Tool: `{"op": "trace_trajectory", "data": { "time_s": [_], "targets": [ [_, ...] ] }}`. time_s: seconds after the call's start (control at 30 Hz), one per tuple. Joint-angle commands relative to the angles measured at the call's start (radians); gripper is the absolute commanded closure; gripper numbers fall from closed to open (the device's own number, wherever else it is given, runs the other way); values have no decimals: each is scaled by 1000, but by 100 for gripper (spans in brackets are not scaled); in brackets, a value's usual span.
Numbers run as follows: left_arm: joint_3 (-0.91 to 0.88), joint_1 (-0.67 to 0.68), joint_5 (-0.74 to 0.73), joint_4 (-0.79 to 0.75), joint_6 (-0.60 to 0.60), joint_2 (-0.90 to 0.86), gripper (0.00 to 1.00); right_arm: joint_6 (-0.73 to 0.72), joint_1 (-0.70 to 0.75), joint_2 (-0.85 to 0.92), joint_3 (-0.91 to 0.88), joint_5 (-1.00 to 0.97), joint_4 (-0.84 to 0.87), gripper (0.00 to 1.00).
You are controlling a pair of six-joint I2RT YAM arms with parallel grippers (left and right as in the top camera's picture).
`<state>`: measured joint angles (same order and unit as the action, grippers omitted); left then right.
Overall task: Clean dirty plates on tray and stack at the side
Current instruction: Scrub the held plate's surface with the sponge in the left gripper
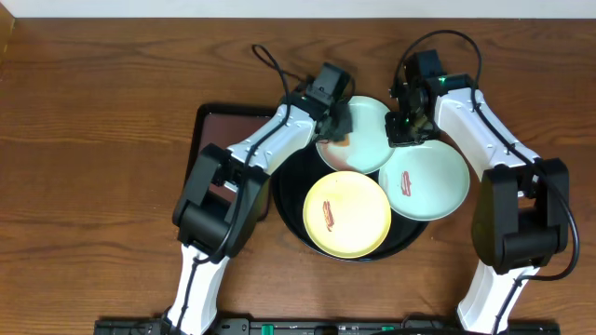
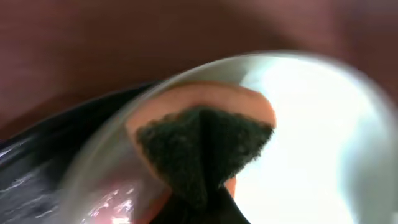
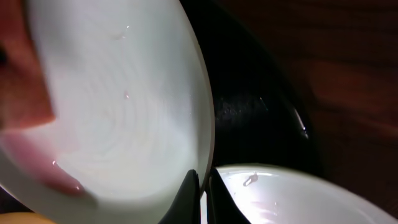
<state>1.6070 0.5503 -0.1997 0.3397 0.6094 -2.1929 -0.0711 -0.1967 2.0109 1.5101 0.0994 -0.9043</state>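
Note:
The black round tray (image 1: 291, 200) holds three plates. A yellow plate (image 1: 358, 228) with a red smear lies at the front, and a mint plate (image 1: 433, 186) with a small smear lies at the right. My right gripper (image 1: 407, 127) is shut on the rim of the back mint plate (image 1: 368, 126), which is tilted; in the right wrist view the fingers (image 3: 202, 186) pinch that rim (image 3: 124, 93). My left gripper (image 1: 335, 130) is shut on an orange sponge (image 2: 199, 143) with a dark green pad, pressed on that plate's face (image 2: 311, 124).
A smaller rectangular dark brown tray (image 1: 219, 126) lies left of the black tray, partly under my left arm. Bare wooden table (image 1: 93, 140) surrounds both trays. The black tray's rim also shows in the right wrist view (image 3: 249, 93).

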Motion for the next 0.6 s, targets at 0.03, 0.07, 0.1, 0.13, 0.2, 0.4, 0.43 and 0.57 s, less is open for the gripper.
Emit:
{"op": "trace_trajectory", "data": {
  "time_s": [0.03,0.07,0.1,0.13,0.2,0.4,0.43,0.57],
  "targets": [
    [5,59,-88,-50,74,-16,92,24,-13,-14,-5,5,-9,99],
    [5,68,-89,-49,73,-16,93,24,-13,-14,-5,5,-9,99],
    [5,72,-89,-45,73,-16,93,24,-13,-14,-5,5,-9,99],
    [5,75,-88,-38,70,-16,93,24,-13,-14,-5,5,-9,99],
    [5,73,-86,-11,65,-16,93,24,-13,-14,-5,5,-9,99],
    [5,18,-13,144,18,-16,93,24,-13,-14,-5,5,-11,99],
    [5,8,1,165,-6,-16,93,24,-13,-14,-5,5,-11,99],
    [5,-35,123,282,-41,-16,93,24,-13,-14,-5,5,-13,99]
  ]
}}
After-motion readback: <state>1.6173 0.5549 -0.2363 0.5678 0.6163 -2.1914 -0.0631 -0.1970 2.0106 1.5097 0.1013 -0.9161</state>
